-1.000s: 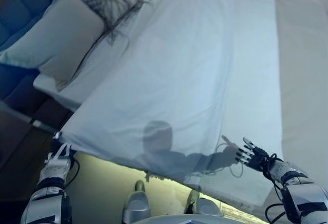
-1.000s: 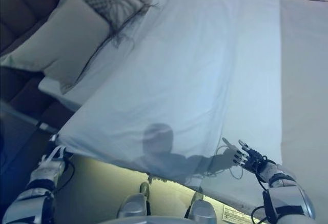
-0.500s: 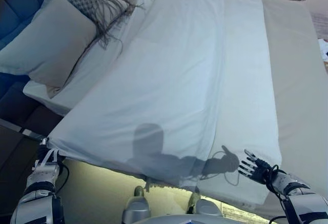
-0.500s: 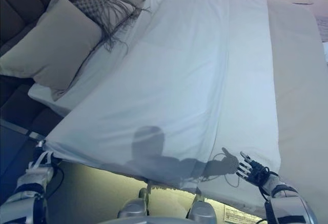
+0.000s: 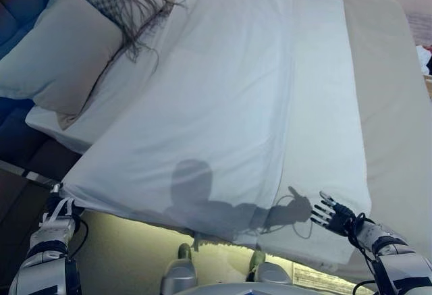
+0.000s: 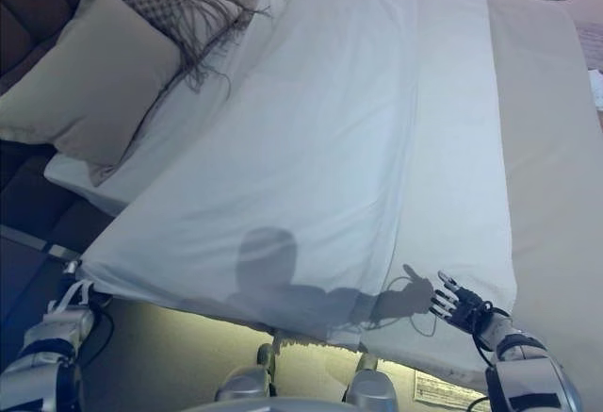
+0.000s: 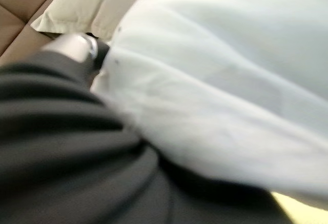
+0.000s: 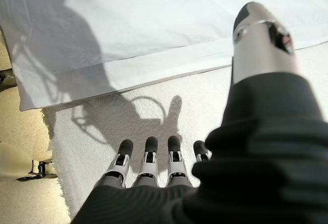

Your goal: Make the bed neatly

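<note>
The right hand (image 5: 332, 210) hovers open-fingered over the white sheet (image 5: 229, 106); the left hand (image 5: 57, 215) grips its corner. Pulling evenly should prevent wrinkles.

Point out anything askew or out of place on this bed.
The white sheet lies skewed, leaving a bare strip of mattress on the right. Its near-left corner is held up off the bed by the left hand. The right hand hovers open.
</note>
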